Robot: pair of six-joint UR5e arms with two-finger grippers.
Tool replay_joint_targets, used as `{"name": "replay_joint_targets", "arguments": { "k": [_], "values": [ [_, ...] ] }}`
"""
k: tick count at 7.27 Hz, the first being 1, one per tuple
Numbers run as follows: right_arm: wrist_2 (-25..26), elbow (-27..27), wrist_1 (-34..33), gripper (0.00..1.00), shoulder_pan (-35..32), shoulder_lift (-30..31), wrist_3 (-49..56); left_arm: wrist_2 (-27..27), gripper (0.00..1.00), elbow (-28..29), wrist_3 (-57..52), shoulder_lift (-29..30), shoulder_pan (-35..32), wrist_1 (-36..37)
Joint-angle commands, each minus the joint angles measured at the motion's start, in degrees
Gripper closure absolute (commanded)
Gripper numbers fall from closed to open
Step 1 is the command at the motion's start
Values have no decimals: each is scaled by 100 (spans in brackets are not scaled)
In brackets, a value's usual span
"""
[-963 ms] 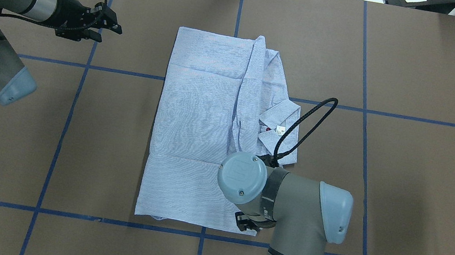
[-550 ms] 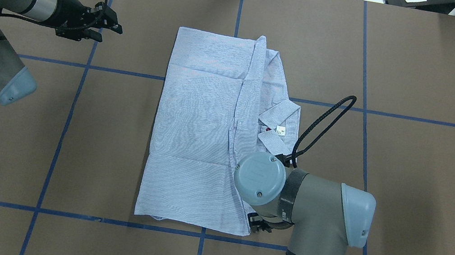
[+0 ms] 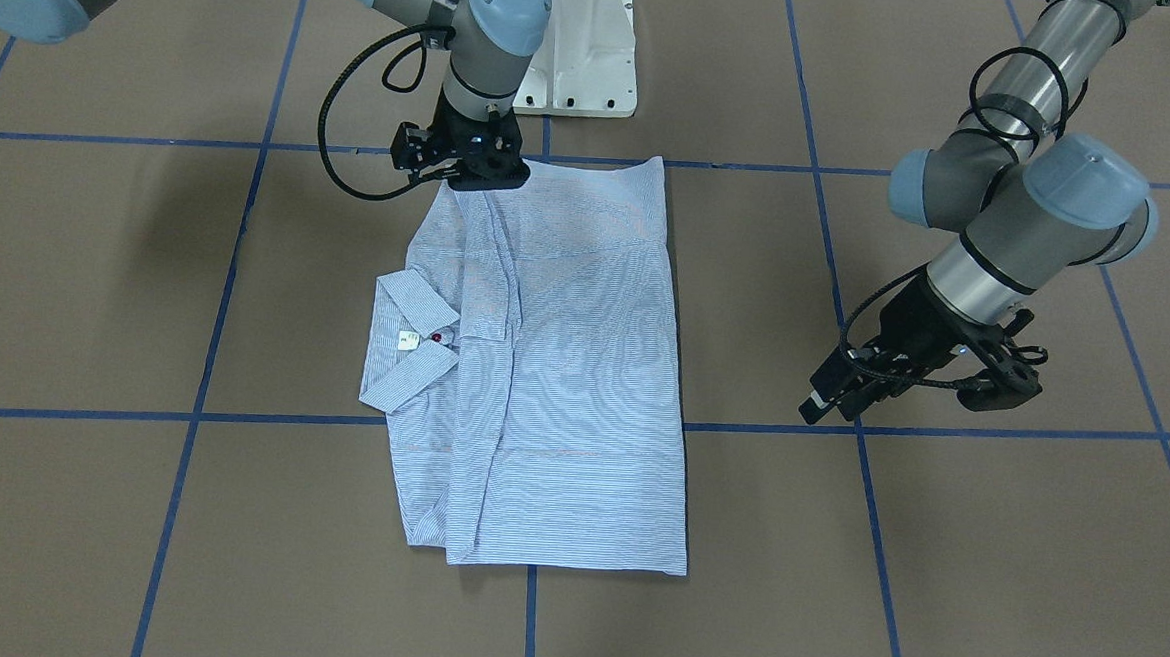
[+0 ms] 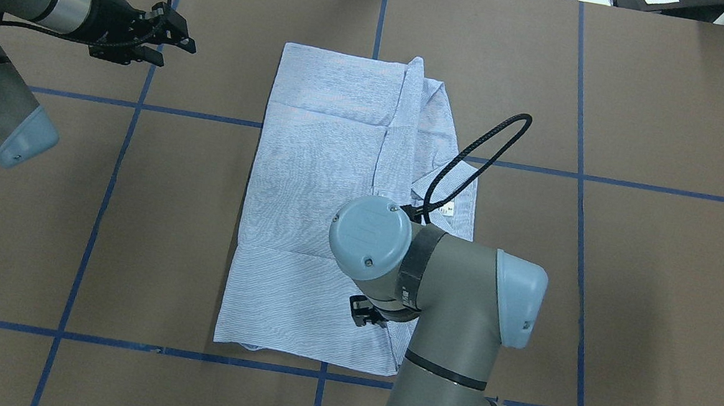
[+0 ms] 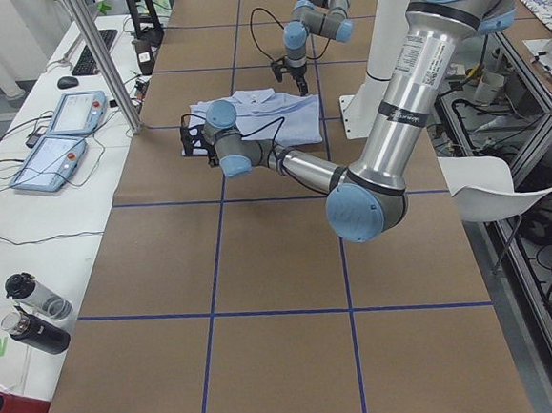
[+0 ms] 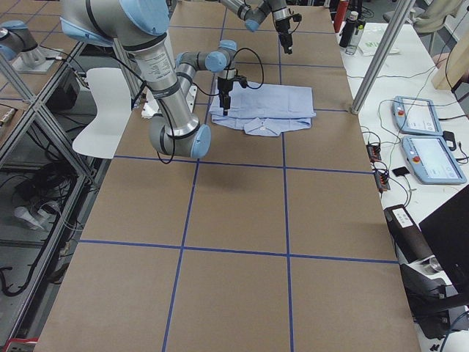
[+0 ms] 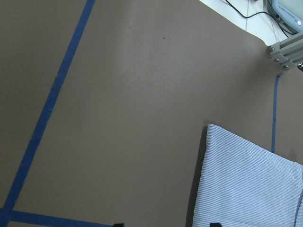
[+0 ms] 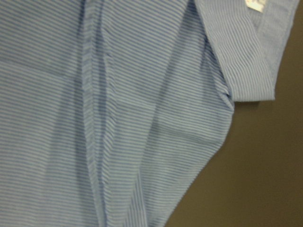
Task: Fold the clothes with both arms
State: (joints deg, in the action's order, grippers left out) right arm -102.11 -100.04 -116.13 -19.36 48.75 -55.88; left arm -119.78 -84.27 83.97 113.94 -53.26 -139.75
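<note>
1. Shirt (image 4: 310, 209) flat in the middle of the worktop (image 4: 648, 277), folded into a long block, with the collar (image 3: 409, 344) poking out on the robot's right side.
2. Right tool (image 3: 465, 165) low over the shirt's end nearest the robot, close to the right corner. Spread wide, holding nothing.
3. Left tool (image 4: 175, 53) partly open, holding nothing, off to the side of the shirt's far left corner and not touching it.
4. Could grab too many layers. Looks like a thick stack at that edge, so a deep bite might lift the whole block and undo the neat folds.
5. Could grab too little. A thin pinch might slip out partway through a lift and drop the cloth in a lumpy heap.
6. Could pull the shirt crooked. Only one tool near the cloth, so lifting one corner alone might twist the block or slide it along the worktop.
7. Could snag the collar. Close to the right arm, and easy to flip or crumple with a sideways sweep.
8. Could press too hard and bunch the cloth under the tool.
9. Safer with the left tool brought to the other near corner first, then both lifting together.
</note>
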Motion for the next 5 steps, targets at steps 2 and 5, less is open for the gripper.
{"name": "replay_joint_targets", "arguments": {
  "k": [2, 5],
  "values": [
    [-2, 670, 566, 0, -103, -270, -11, -1, 32, -2, 14, -3, 0, 0],
    [-2, 731, 548, 0, -147, -208, 33, -1, 32, -89, 14, -56, -9, 0]
  ]
}}
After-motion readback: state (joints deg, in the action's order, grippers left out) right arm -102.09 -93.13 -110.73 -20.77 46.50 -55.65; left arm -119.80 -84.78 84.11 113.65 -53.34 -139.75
